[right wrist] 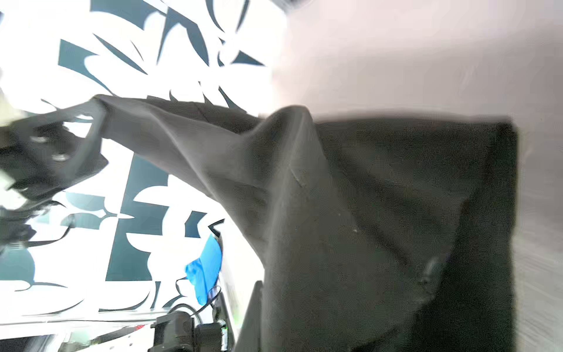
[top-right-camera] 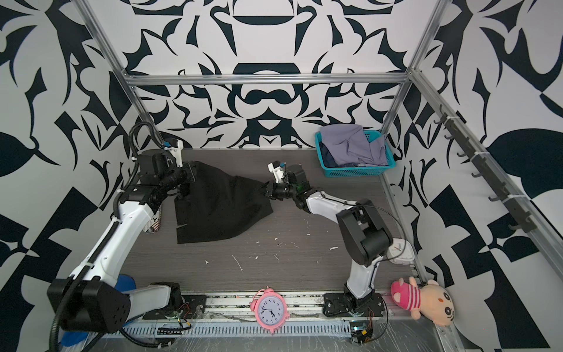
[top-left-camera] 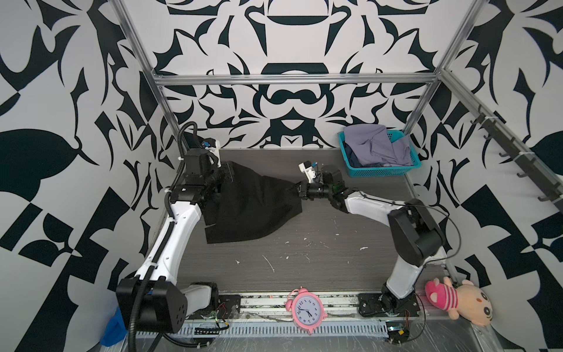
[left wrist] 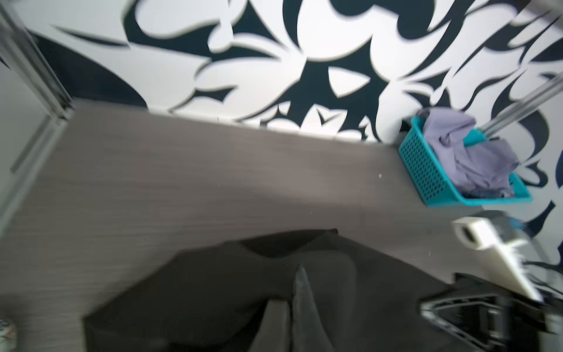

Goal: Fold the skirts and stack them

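Black skirt [top-left-camera: 249,207] is over on the left half of the table [top-left-camera: 320,268], toward the back edge, strung out between both arms. The left gripper [top-left-camera: 228,174] has its jaws clamped together on the skirt corner nearest the table's back left corner. In the left wrist view the two fingers [left wrist: 306,311] are pressed flat against each other with black cloth bunched around them. The right gripper [top-left-camera: 298,187] reaches in to about the middle of the table and pinches the opposite corner, jaws closed tight on it, and the fabric pulls into a narrow point right there. Between the two grips the top edge is held up off the surface. The rest drapes down, and the bottom hem lies on the table, spread toward the left edge. The right wrist view is pretty blurry, mostly grey-black folds running off toward the other gripper.

The other two skirts sit in the teal basket [top-left-camera: 382,173] at the back right corner. The lavender-grey skirt [top-left-camera: 374,143] is crumpled on top and spills over the back rim. A bit of the dark blue denim skirt [top-left-camera: 353,160] peeks out underneath, on the side facing the middle.

Also around: a pink alarm clock [top-left-camera: 305,311] lying at the middle of the front edge and a plush toy [top-left-camera: 457,300] at the front right corner.
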You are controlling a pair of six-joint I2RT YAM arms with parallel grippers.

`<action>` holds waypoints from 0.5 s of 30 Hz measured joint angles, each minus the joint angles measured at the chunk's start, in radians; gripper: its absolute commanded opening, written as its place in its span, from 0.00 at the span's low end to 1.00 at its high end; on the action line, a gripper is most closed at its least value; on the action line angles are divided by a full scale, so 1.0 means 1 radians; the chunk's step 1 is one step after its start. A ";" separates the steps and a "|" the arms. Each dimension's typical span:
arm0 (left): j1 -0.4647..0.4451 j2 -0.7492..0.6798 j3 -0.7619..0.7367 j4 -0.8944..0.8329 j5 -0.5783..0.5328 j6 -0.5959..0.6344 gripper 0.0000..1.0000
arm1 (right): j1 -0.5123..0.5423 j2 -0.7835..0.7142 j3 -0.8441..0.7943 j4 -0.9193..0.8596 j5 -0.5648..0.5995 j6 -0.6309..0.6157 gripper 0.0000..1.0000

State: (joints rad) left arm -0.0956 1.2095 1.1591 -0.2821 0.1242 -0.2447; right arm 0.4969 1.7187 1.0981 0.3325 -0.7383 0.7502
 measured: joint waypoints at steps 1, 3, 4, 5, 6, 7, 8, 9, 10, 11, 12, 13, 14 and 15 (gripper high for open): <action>0.000 -0.023 -0.004 0.010 -0.011 -0.001 0.00 | -0.008 -0.048 0.000 -0.029 0.013 -0.031 0.00; 0.000 -0.059 -0.009 0.025 -0.031 -0.002 0.00 | -0.018 -0.134 0.000 -0.078 0.037 -0.089 0.00; 0.000 -0.075 -0.015 0.040 -0.039 -0.003 0.00 | -0.022 -0.178 0.000 -0.102 0.048 -0.121 0.00; 0.001 -0.090 -0.024 0.054 -0.045 -0.003 0.00 | -0.027 -0.219 0.000 -0.126 0.055 -0.153 0.00; 0.001 -0.103 -0.032 0.059 -0.053 -0.003 0.00 | -0.034 -0.254 0.000 -0.149 0.061 -0.183 0.00; 0.001 -0.112 -0.038 0.063 -0.057 -0.003 0.00 | -0.039 -0.284 0.000 -0.167 0.066 -0.211 0.00; 0.001 -0.120 -0.042 0.064 -0.061 -0.003 0.00 | -0.044 -0.318 0.000 -0.192 0.072 -0.241 0.00; 0.001 -0.126 -0.043 0.065 -0.062 -0.002 0.00 | -0.047 -0.349 -0.001 -0.214 0.080 -0.269 0.00; 0.001 -0.131 -0.043 0.066 -0.064 -0.002 0.00 | -0.051 -0.381 -0.005 -0.231 0.089 -0.298 0.00; 0.001 -0.137 -0.044 0.069 -0.065 -0.002 0.00 | -0.052 -0.416 -0.013 -0.248 0.098 -0.327 0.00; 0.002 -0.146 -0.044 0.071 -0.064 -0.001 0.00 | -0.053 -0.458 -0.025 -0.265 0.110 -0.355 0.00; 0.002 -0.154 -0.045 0.074 -0.064 -0.001 0.00 | -0.056 -0.494 -0.037 -0.278 0.120 -0.376 0.00; 0.002 -0.166 -0.048 0.077 -0.061 -0.001 0.00 | -0.057 -0.534 -0.049 -0.293 0.132 -0.397 0.00; 0.002 -0.177 -0.049 0.079 -0.056 -0.001 0.00 | -0.057 -0.576 -0.059 -0.311 0.143 -0.418 0.00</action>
State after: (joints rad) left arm -0.0937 1.0321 1.1099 -0.2035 0.0681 -0.2459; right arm 0.4397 1.1423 1.0389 0.0212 -0.5953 0.3325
